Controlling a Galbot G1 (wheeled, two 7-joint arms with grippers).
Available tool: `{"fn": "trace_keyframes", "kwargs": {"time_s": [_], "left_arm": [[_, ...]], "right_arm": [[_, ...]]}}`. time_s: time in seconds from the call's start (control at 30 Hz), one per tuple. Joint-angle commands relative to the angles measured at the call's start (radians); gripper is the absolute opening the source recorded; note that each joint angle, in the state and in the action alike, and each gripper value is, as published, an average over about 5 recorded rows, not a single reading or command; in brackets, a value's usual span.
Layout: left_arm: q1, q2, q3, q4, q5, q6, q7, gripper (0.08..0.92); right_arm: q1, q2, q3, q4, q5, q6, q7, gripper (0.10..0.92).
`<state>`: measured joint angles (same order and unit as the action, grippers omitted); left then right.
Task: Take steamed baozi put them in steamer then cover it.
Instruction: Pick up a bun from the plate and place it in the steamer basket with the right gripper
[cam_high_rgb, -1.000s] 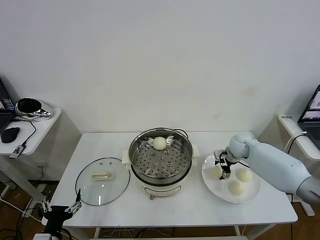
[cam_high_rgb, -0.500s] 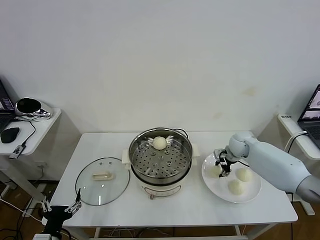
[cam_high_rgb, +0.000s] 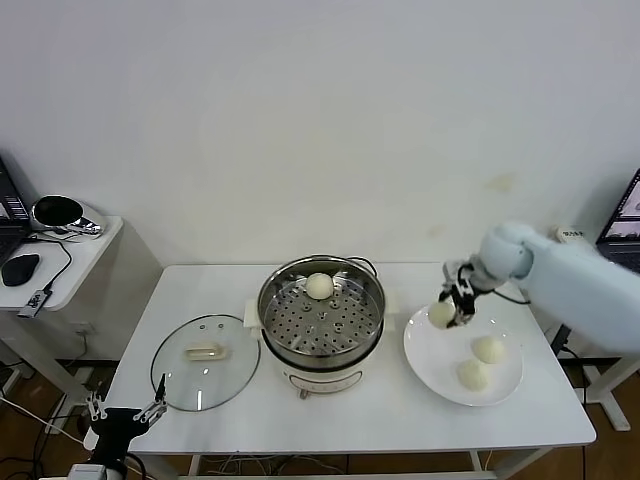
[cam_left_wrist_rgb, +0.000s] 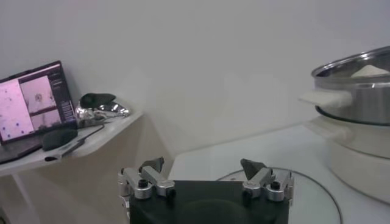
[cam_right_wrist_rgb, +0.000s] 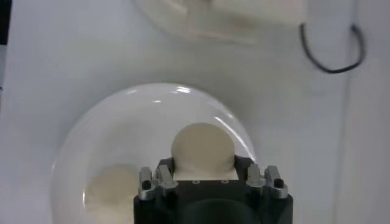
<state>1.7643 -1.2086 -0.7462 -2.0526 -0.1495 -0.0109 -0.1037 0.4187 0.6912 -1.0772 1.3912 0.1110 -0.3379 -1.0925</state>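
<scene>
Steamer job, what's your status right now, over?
Right gripper shut on a baozi, lifted above the plate. Left gripper open, parked. Steamer uncovered, path unobstructed.

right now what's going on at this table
The right gripper has its fingers closed on a steamed baozi, held above the white plate, where two more buns lie. One bun already sits on the perforated tray in the steamer. The glass cover lies flat on the table to the steamer's left. The left gripper is parked by the table's front-left corner, fingers open.
</scene>
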Motion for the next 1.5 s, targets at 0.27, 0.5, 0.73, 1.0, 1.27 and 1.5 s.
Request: {"fn": "trace_keyframes", "kwargs": {"time_s": [0.27, 0.5, 0.73, 1.0, 1.27, 1.5], "left_arm": [[-0.012, 0.006, 0.005, 0.001, -0.008, 0.0, 0.0, 0.823], [-0.021, 0.007, 0.002, 0.001, -0.011, 0.0, 0.001, 0.823], [-0.023, -0.002, -0.003, 0.001, -0.012, -0.001, 0.001, 0.823], [-0.026, -0.011, -0.002, 0.001, -0.013, -0.003, 0.001, 0.823], [-0.023, -0.013, -0.001, 0.0, -0.012, -0.005, 0.0, 0.823], [-0.022, -0.016, 0.0, 0.001, -0.011, -0.006, 0.0, 0.823]], "right_arm": [[0.378, 0.18, -0.246, 0.143, 0.414, -0.201, 0.105, 0.611], [0.278, 0.441, -0.238, 0.016, 0.527, -0.316, 0.198, 0.611], [0.154, 0.624, -0.2, -0.149, 0.539, -0.368, 0.253, 0.611], [0.069, 0.713, -0.189, -0.247, 0.534, -0.388, 0.276, 0.611], [0.011, 0.755, -0.186, -0.31, 0.494, -0.388, 0.282, 0.611], [-0.015, 0.769, -0.175, -0.348, 0.467, -0.388, 0.288, 0.611]]}}
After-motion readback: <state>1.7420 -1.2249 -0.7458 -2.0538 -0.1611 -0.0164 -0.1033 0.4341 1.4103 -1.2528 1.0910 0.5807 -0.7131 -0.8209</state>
